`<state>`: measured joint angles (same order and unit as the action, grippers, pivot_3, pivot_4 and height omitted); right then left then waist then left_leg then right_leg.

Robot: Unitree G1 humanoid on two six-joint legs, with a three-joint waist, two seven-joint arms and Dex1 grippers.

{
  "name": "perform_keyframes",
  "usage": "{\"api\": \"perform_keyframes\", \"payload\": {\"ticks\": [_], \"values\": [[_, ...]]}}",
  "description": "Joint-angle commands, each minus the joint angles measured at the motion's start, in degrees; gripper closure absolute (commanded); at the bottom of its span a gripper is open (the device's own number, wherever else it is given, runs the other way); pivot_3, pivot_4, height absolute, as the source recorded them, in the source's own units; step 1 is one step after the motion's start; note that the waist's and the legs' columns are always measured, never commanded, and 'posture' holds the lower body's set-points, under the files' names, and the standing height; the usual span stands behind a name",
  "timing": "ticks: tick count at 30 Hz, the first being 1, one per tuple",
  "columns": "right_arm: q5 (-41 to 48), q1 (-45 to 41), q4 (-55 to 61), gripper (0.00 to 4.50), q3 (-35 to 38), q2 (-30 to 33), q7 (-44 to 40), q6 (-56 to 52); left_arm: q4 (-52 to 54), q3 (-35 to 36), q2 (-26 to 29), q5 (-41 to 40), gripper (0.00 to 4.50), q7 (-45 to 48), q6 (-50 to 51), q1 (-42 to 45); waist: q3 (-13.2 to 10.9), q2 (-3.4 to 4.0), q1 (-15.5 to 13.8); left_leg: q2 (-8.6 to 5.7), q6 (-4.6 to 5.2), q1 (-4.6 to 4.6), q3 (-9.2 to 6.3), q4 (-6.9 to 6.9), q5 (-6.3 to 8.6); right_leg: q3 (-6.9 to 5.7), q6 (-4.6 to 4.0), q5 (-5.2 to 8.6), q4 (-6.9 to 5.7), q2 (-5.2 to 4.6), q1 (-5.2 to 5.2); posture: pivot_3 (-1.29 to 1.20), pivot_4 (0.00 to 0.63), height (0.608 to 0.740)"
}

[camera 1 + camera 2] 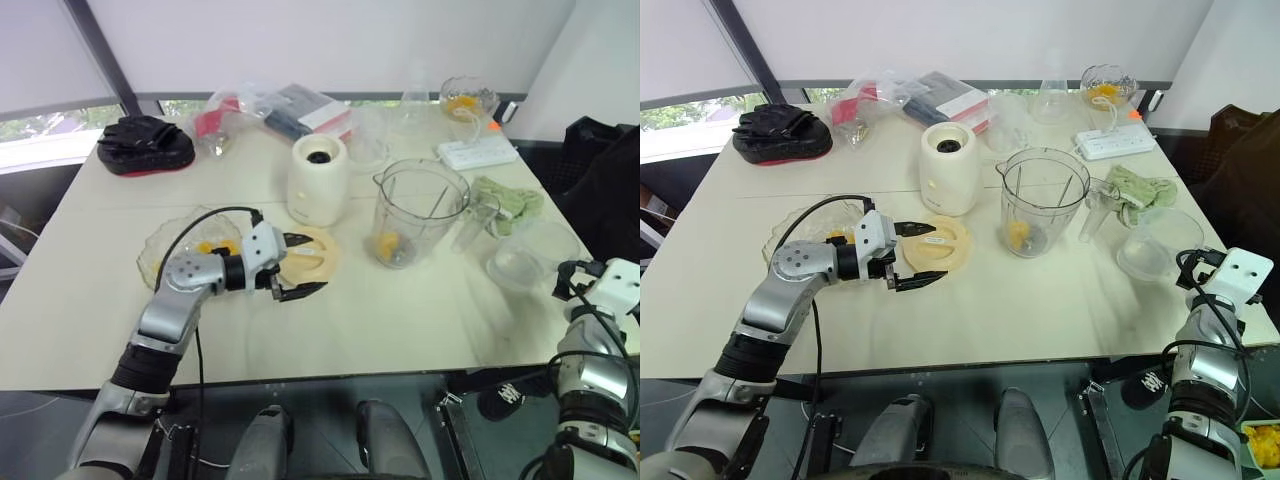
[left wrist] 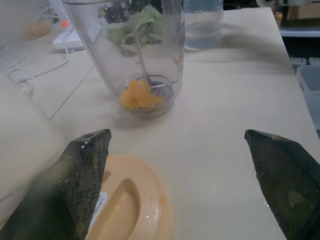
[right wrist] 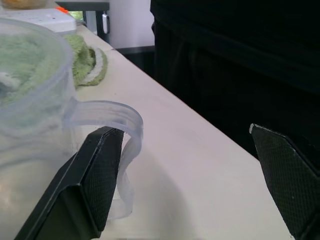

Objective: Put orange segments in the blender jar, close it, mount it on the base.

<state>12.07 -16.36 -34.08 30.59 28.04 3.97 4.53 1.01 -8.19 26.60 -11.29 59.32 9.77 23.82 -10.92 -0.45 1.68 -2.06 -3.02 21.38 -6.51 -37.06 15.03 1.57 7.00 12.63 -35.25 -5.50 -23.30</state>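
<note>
Blender jar (image 1: 418,212) well apart from open left end effector (image 1: 300,265), segments (image 2: 139,95) inside

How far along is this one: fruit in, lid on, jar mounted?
Fruit looks in: orange segments lie at the bottom of the blender jar. In hand: the open left gripper hovers over the cream-yellow lid, which lies flat on the table. Left: closing the jar and mounting it on the base, which stands beside it.
</note>
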Motion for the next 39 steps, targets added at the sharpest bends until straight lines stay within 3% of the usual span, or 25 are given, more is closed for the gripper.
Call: {"api": "perform_keyframes", "payload": {"ticks": [1,4,10,19,31,39], "values": [[0.21,-2.61,-3.05,0.34,0.82,1.76,0.19,2.24,2.49,0.83,0.80,-0.90,0.04,-0.71,-0.27,-0.10,0.00,-0.01,0.43,0.00,0.00,0.01,0.00,0.00,0.00,0.00,0.00,0.00,0.00,0.00,0.00,0.00,0.150,0.740],[0.51,-3.77,-4.97,1.24,0.81,1.86,-0.24,3.16,2.62,0.89,1.15,-1.01,0.00,-0.89,-0.53,-0.24,-0.01,-0.01,0.74,0.00,0.00,0.01,-0.01,0.00,0.00,0.00,0.00,0.00,0.01,0.00,0.01,0.00,0.150,0.740],[0.50,-5.45,-9.77,4.31,0.64,2.45,-1.47,5.56,2.58,0.62,1.57,-0.61,0.00,-1.38,-1.16,-0.17,-0.01,-0.01,0.70,-0.01,0.00,0.02,-0.01,0.02,0.00,0.00,0.03,0.01,0.04,0.00,0.00,0.00,0.150,0.740],[0.72,-4.75,-7.69,4.42,-0.57,0.67,-1.14,7.52,2.37,0.48,1.74,-0.62,0.00,-1.90,-1.22,0.66,-0.01,-0.04,0.46,-0.02,0.00,0.02,-0.05,0.03,0.00,-0.01,0.05,0.03,0.15,-0.01,0.09,0.00,0.150,0.740],[4.50,-1.47,21.69,4.42,1.83,-5.17,7.30,0.78,2.19,-1.28,-0.35,-0.34,0.00,-2.55,-2.61,1.09,-0.13,0.21,0.55,-0.02,0.00,0.07,-0.04,0.07,0.00,0.00,0.05,0.02,0.13,-0.02,-0.02,0.00,0.150,0.740],[4.56,-3.81,40.76,4.42,-0.48,-1.85,7.56,-9.16,2.26,-0.56,-1.93,-2.93,0.00,-2.91,-2.11,1.04,-0.23,0.40,0.77,-0.01,0.00,0.12,-0.04,0.13,0.00,0.00,0.06,0.03,0.05,-0.01,-0.15,0.00,0.150,0.740]]}}
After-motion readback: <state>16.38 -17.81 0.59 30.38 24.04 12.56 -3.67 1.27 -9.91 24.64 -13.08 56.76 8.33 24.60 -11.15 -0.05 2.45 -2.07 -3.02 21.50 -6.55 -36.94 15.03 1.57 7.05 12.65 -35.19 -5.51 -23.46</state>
